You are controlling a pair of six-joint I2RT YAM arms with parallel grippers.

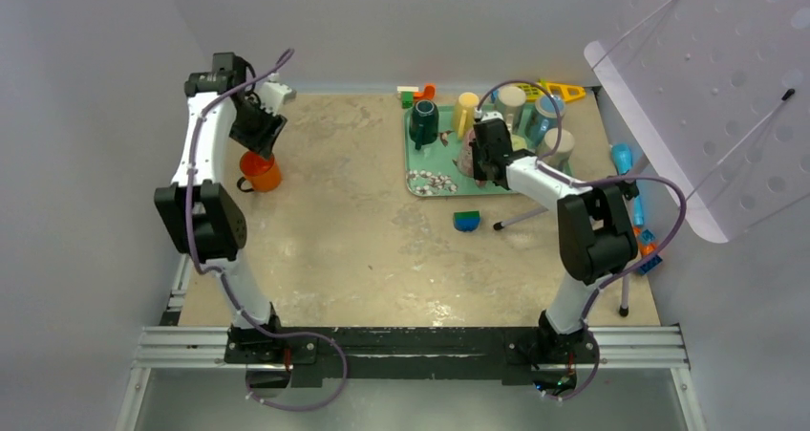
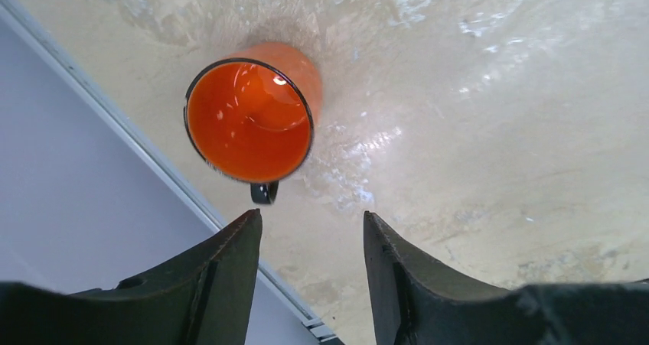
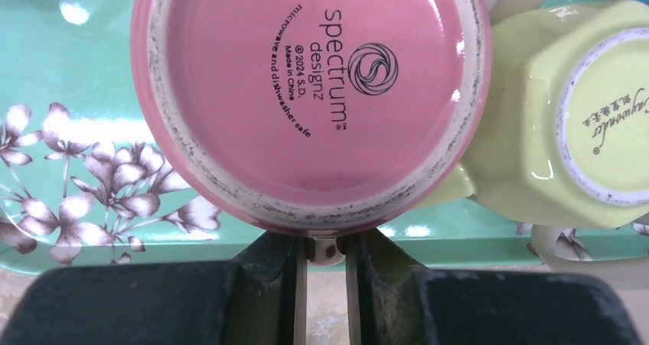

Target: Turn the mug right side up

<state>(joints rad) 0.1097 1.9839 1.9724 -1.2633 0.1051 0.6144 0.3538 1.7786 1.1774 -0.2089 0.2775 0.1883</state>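
- Right gripper (image 3: 321, 265) pinches what looks like the handle of the upturned pink mug (image 3: 306, 92) on the tray (image 3: 61, 77).
- Next: lift clear, roll upright.
- Left gripper (image 2: 310, 268) spread, empty.

Mottled beige tabletop (image 1: 382, 249), pale grey walls (image 1: 86, 163)

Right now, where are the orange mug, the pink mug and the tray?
orange mug (image 2: 249, 123): left wrist view, on its inside bottom.
pink mug (image 3: 306, 92): right wrist view, on its upturned base.
tray (image 3: 69, 62): right wrist view, on bare green surface left of the pink mug.
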